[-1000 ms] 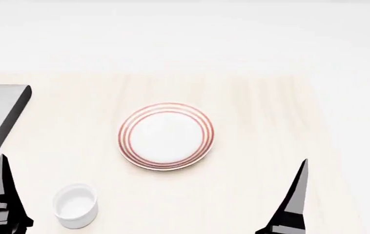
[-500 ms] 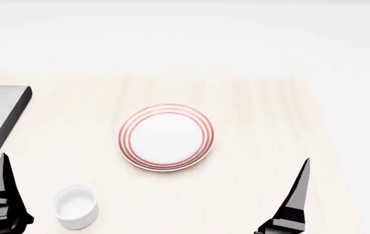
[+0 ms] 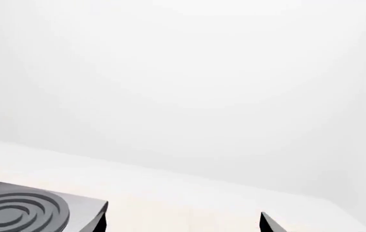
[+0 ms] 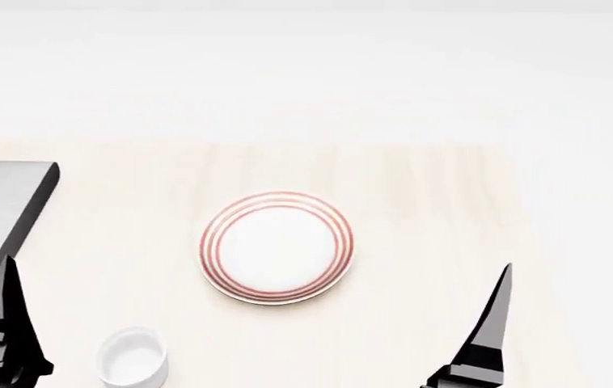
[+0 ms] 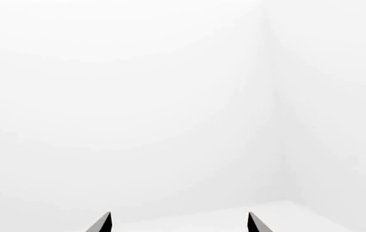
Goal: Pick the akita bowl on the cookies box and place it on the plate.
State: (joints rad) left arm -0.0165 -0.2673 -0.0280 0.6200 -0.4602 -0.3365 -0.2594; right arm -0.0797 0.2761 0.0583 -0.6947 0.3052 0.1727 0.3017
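Note:
The plate (image 4: 276, 246), white with thin red rings, lies flat in the middle of the pale wooden table (image 4: 425, 202) with nothing on it. The akita bowl and the cookies box are out of view in every frame. My right gripper (image 4: 574, 279) hangs open low at the right of the head view, to the right of the plate and nearer me. In the right wrist view the right gripper (image 5: 179, 221) shows two spread tips with nothing between them. My left gripper (image 3: 181, 223) is open and empty too; one of its fingers (image 4: 6, 315) shows at the lower left.
A dark square stove (image 4: 5, 202) with ringed burners sits at the table's left edge; the stove (image 3: 28, 212) also shows in the left wrist view. A small plain white cup (image 4: 134, 357) stands near the left finger. The table ends at the far side and at the right.
The plate, stove and cup have slid lower in the head view, so the view has shifted. Both grippers keep nearly the same place in the picture and stay open.

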